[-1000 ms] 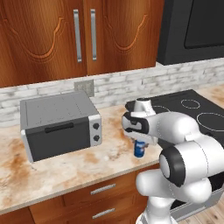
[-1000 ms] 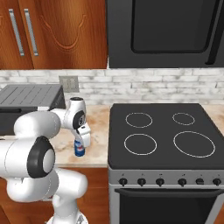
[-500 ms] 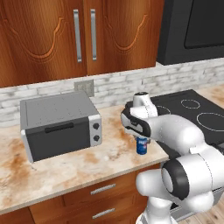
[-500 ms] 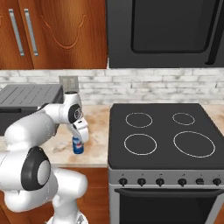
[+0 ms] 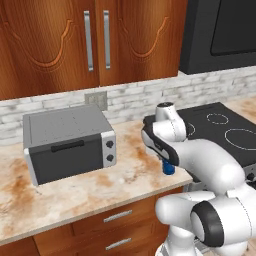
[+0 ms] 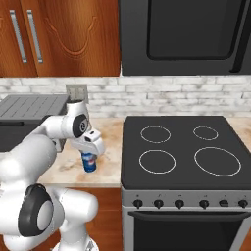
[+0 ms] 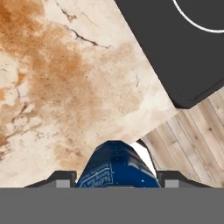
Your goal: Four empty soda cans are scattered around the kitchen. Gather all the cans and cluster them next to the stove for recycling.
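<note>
A blue soda can [image 6: 89, 162] stands upright on the marbled counter, near its front edge and just left of the stove [image 6: 182, 172]. My gripper [image 6: 90, 153] reaches down over the can from above, and the hand hides its top. In the left base view the can [image 5: 169, 170] peeks out below the hand, with the gripper [image 5: 167, 163] around it. In the hand view the can [image 7: 116, 168] fills the space between my gripper's [image 7: 117, 178] two dark fingertips [image 7: 61, 177], which press against its sides. The stove's black corner [image 7: 183, 57] lies upper right.
A grey toaster oven [image 5: 67, 145] sits on the counter [image 5: 75, 190] to the left, by the wall. A black microwave [image 6: 181, 37] hangs over the stove. Wooden cabinets [image 5: 75, 40] hang above the counter. Wood floor [image 7: 197, 135] shows past the counter edge.
The arm has swung its elbow round while the hand stayed over the can. The jaws have drawn in against the can's sides. The can has moved a little towards the stove.
</note>
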Tool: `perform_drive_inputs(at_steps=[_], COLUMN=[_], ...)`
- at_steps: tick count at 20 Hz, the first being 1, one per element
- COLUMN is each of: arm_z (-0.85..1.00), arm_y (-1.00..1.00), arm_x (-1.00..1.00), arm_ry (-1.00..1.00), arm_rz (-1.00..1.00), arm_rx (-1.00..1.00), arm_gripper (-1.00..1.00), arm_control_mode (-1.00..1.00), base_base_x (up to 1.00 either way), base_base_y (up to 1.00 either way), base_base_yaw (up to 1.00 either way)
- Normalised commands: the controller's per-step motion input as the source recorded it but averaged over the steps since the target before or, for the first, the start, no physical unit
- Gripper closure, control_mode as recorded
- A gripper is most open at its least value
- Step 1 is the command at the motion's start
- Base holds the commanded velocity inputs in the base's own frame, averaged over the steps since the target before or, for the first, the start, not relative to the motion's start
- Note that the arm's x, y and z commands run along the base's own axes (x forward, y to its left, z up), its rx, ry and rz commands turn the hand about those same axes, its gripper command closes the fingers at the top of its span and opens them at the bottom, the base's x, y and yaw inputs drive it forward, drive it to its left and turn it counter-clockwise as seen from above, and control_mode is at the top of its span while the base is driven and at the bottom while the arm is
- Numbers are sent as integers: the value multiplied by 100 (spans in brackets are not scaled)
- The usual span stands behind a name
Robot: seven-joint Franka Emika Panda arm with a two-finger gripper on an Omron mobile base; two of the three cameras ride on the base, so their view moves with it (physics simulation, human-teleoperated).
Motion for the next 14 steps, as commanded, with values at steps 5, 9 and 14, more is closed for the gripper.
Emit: perform_drive_inputs(at_steps=[5, 9, 14], arm_z=[0, 0, 0], arm_y=[-4, 0, -5], arm_x=[-2, 0, 0], arm_ry=[0, 0, 0], arm_rz=[12, 0, 1], arm_rx=[1, 0, 0], arm_gripper=[100, 100, 100], arm_control_mode=[-100, -100, 100], base_base_x=[0, 0, -1], base_base_y=[0, 0, -48], base_base_yaw=[0, 0, 12])
